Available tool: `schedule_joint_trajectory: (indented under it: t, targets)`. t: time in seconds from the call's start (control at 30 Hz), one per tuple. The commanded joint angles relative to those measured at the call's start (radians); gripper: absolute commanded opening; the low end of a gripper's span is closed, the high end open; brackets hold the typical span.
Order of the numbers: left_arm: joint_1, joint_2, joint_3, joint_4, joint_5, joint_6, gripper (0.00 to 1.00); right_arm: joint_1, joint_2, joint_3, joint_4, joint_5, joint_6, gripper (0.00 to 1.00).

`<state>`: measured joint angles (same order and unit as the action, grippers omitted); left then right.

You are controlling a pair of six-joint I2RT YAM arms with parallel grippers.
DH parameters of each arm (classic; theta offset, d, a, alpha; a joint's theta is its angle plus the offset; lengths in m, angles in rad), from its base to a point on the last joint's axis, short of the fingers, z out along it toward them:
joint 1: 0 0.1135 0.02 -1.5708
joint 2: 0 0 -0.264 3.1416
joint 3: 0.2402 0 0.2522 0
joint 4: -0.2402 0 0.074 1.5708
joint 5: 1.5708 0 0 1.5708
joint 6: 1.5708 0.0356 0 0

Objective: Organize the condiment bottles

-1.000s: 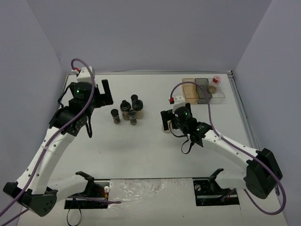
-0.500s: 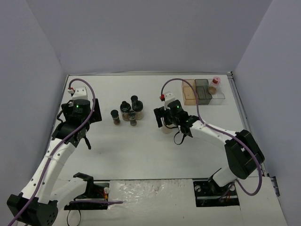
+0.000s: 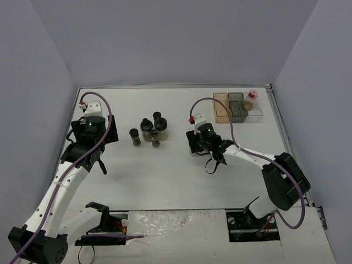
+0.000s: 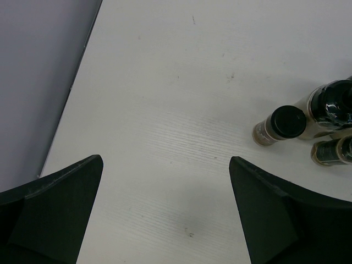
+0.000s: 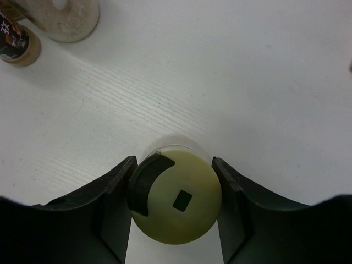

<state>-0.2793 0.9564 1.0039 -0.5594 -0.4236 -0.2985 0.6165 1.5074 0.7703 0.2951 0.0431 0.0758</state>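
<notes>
Closest in, at the bottom of the right wrist view, the right gripper point(image 5: 175, 212) has its two black fingers point(image 5: 113, 209) pressed against opposite sides of the round lid of the small clear spice jar with a yellow cap point(image 5: 176, 206). The jar is pinched between them and stands upright on the white wood-grain table point(image 5: 258, 82). In the overhead view this gripper sits just right of the frame's centre and covers the yellow-capped jar almost wholly.

The left gripper point(image 4: 165, 220) is spread wide. Its dark fingers point(image 4: 49, 209) fill the two lower corners of the left wrist view, with only table top between them and nothing held. In the overhead view it hangs at the left of the frame.

Farther out, the five clear spice jars with black caps point(image 3: 146, 127) stand upright in a loose cluster left of centre, between the two grippers and apart from both. Three of them show at the right edge of the left wrist view, well ahead of the right-hand finger.

Farthest back, in the upper right of the overhead view, lies the long plastic tray of amber, grey and clear compartments point(image 3: 221, 110). The small clear spice jar with a pink cap point(image 3: 252, 99) stands upright at its right end, apparently inside the clear compartment, well apart from the right gripper.
</notes>
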Motion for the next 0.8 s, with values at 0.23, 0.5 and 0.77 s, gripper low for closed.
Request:
schedule_joint_trajectory:
  t: [0.23, 0.5, 0.77]
  targets:
    - [0.011, 0.002, 0.035, 0.055, 0.007, 0.007, 0.97, -0.206, -0.211, 0.133, -0.059, 0.101, -0.031, 0.26]
    - [0.012, 0.004, 0.035, 0.053, 0.006, 0.007, 0.97, -0.535, -0.151, 0.335, -0.105, 0.062, -0.019, 0.25]
    - [0.012, 0.009, 0.035, 0.056, 0.013, 0.010, 0.97, -0.719, 0.071, 0.507, -0.085, 0.065, 0.004, 0.24]
